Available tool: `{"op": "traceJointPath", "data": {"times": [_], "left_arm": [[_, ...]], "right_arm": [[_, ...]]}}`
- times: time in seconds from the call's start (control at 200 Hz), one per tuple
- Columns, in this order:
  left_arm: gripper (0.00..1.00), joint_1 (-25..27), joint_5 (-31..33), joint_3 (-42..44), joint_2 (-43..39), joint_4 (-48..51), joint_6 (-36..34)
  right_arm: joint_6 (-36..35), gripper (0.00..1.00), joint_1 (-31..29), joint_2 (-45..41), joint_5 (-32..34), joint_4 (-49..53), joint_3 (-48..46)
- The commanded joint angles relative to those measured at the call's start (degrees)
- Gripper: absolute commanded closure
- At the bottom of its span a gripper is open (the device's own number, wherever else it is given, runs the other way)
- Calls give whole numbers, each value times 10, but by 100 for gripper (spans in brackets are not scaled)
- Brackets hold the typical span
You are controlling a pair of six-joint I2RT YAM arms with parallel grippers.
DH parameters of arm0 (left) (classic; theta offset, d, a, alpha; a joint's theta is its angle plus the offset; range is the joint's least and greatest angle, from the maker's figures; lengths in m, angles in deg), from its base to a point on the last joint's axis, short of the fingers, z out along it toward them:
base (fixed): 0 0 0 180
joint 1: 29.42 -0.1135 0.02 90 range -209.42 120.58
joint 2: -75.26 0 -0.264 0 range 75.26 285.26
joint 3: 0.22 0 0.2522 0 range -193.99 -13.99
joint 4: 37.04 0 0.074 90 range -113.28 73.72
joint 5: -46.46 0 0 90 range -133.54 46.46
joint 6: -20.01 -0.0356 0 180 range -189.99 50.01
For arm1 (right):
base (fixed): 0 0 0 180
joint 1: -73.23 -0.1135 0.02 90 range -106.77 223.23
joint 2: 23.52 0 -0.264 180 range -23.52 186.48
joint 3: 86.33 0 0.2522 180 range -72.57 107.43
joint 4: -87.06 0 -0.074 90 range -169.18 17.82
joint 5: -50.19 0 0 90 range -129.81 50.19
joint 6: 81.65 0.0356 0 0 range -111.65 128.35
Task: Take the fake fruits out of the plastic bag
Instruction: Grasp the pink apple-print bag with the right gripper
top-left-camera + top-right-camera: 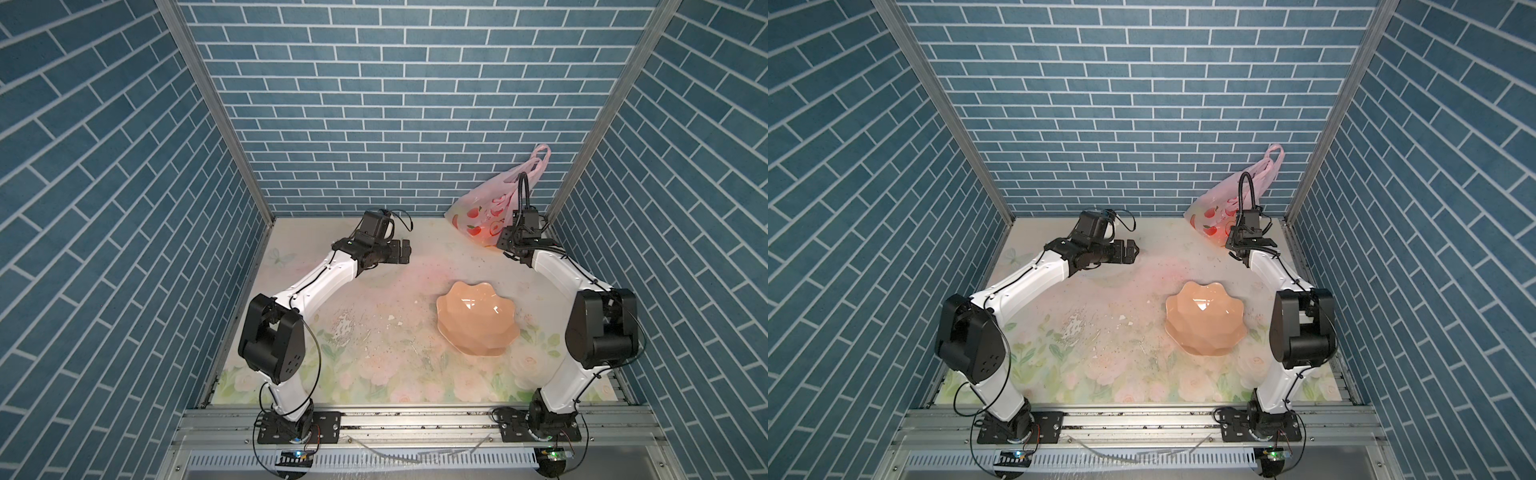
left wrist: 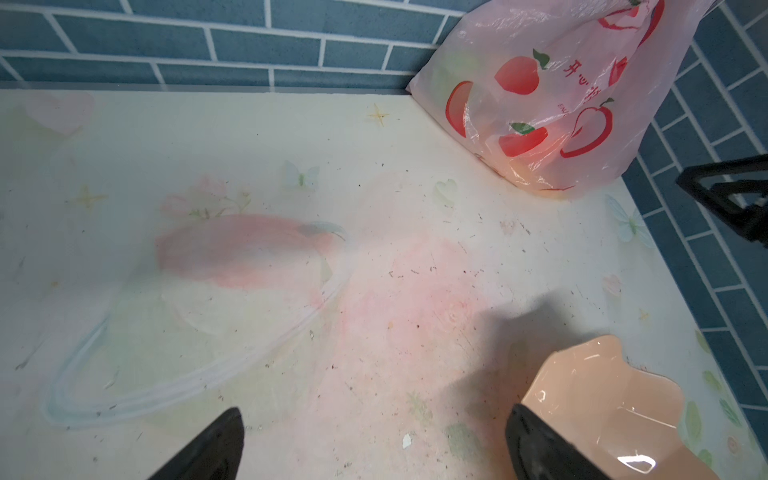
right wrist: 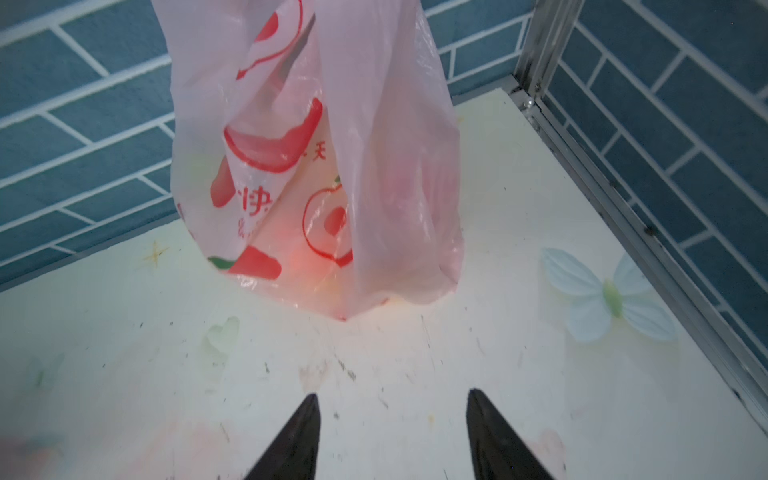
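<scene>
While well apart — bag (image 1: 478,208), bowl (image 1: 457,332).

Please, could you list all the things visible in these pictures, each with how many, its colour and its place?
plastic bag: 1, pale pink with red fruit prints, far right corner of the table, handles up
fake fruits: count cannot be told, none outside the bag
bowl: 1, peach-pink, scalloped, empty, on the table right of the middle
table: 1, pale floral cover, scuffed
walls: 3, blue brick pattern, back and both sides
rail: 1, grey metal, front edge, carries both arm bases
left arm: 1, white and black, left side
right arm: 1, white and black, right side
left pincer: 1, black, open, empty, above the table
right pincer: 1, black, open, empty, facing the bag, not touching it
</scene>
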Motion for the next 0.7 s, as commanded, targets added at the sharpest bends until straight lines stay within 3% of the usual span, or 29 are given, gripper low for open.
{"op": "traceJointPath", "data": {"times": [0.0, 0.19, 0.31, 0.465, 0.695], "left_arm": [[1, 4, -8, -26, 18, -49, -15], [1, 4, -15, -38, 47, -71, -30], [1, 4, -21, -36, 50, -82, -34], [1, 3, -22, -32, 50, -92, -40], [1, 1, -16, -20, 44, -103, -32]], "right_arm": [[-49, 42, 5, 70, 27, -35, 91], [-71, 43, 9, 178, 48, -20, 219], [-79, 48, 11, 232, 58, -1, 277], [-91, 70, 12, 261, 61, 2, 305], [-99, 93, 13, 255, 42, -2, 293]]}}
